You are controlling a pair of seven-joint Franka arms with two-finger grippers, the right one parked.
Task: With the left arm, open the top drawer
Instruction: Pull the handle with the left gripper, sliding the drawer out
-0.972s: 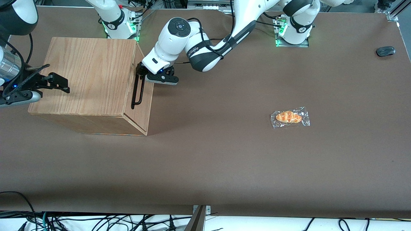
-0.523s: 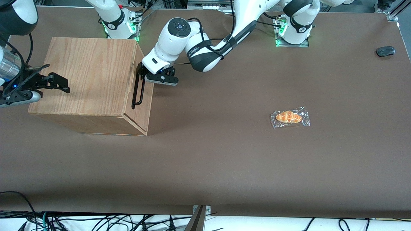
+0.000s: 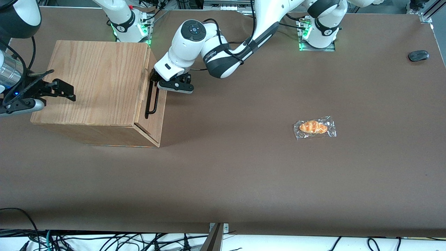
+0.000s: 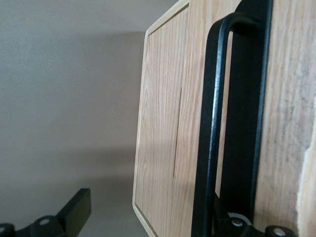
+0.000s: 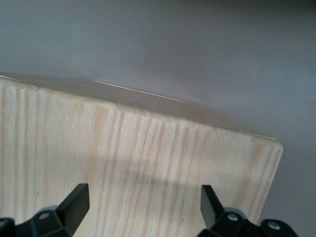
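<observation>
Gripper of the left arm hangs just in front of the cabinet, at the end of the drawer's handle farther from the front camera. Its fingers are spread wide. The wrist view shows one finger out over the bare table and the other tucked in by the bar, between it and the wood, so the bar stands inside the spread, close to that inner finger. Seen from the front camera, the handle runs from about nine o'clock of the gripper down toward seven o'clock. The top drawer is the upper front of the cabinet, toward the parked arm's end of the table. It is flat pale oak with fine straight grain, and the long black bar stands off it on short posts. A thin strip of its top edge shows just past the cabinet's top panel. Well apart from the gripper, between three and four o'clock, lies a bread roll in clear wrap. A dark computer mouse sits farther still, between two and three o'clock, toward the working arm's end.
</observation>
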